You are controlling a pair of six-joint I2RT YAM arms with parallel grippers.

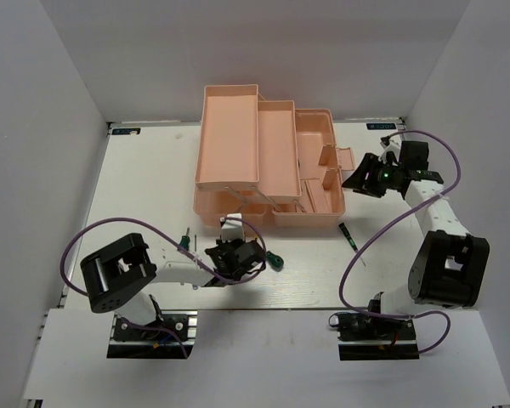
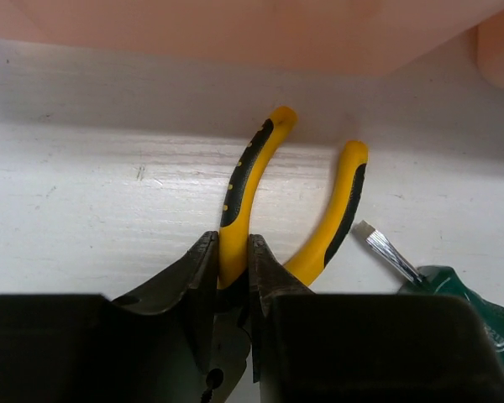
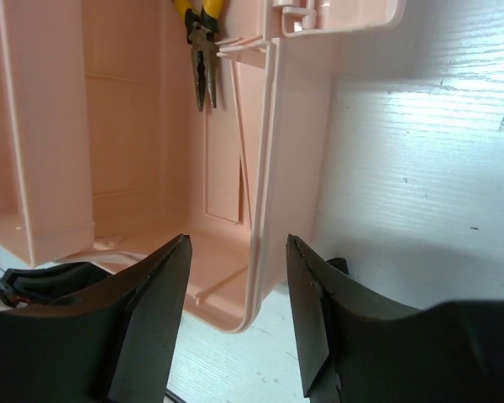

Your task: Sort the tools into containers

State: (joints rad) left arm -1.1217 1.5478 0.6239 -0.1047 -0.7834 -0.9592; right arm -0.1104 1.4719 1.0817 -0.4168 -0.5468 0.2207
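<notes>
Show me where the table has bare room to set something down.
Widest bare patch: table left of the toolbox, up to the far edge. Smaller one near centre, between the stubby green screwdriver and the purple cable. Crowded at the toolbox's near-left corner: left arm, pliers, small green screwdriver.

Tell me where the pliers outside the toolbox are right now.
In the left wrist view, the pliers sit in front of the pink toolbox, one handle pinched in the left claw, with a green screwdriver beside them on the view's right.
</notes>
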